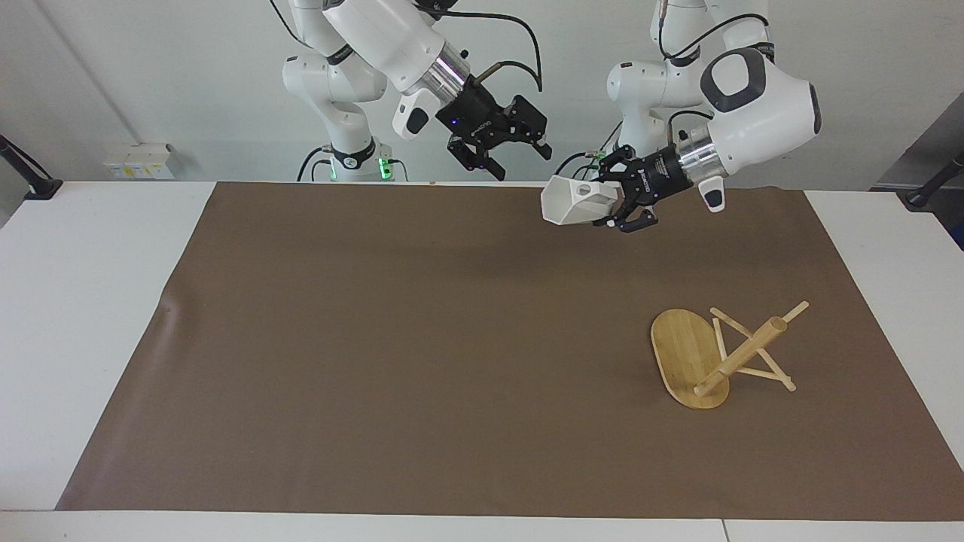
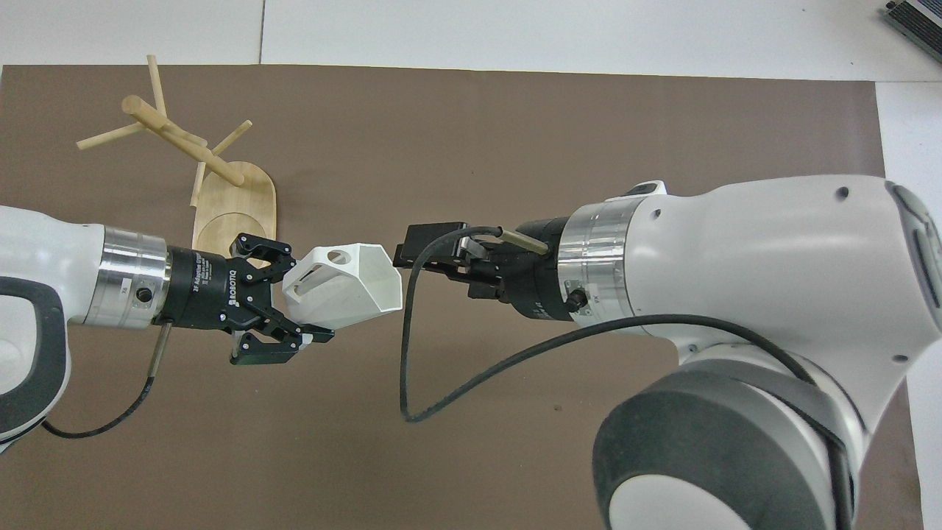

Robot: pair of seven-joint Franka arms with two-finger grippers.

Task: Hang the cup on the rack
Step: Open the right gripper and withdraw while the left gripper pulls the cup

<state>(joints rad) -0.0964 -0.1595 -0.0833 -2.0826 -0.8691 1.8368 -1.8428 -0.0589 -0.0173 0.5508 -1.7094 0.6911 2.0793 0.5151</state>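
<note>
The white faceted cup (image 1: 572, 202) hangs in the air over the brown mat, its mouth turned toward the right arm. My left gripper (image 1: 607, 205) is shut on its handle end; both also show in the overhead view, the cup (image 2: 349, 283) and the left gripper (image 2: 302, 296). My right gripper (image 1: 522, 162) is open and empty, a short way from the cup's mouth, and shows in the overhead view too (image 2: 406, 255). The bamboo rack (image 1: 742, 352) stands on the mat toward the left arm's end, post upright, pegs in the air.
The brown mat (image 1: 422, 339) covers most of the white table (image 1: 83, 316). The rack's oval base (image 2: 237, 200) lies flat just farther from the robots than the left gripper. A black cable (image 2: 412, 368) hangs from the right wrist.
</note>
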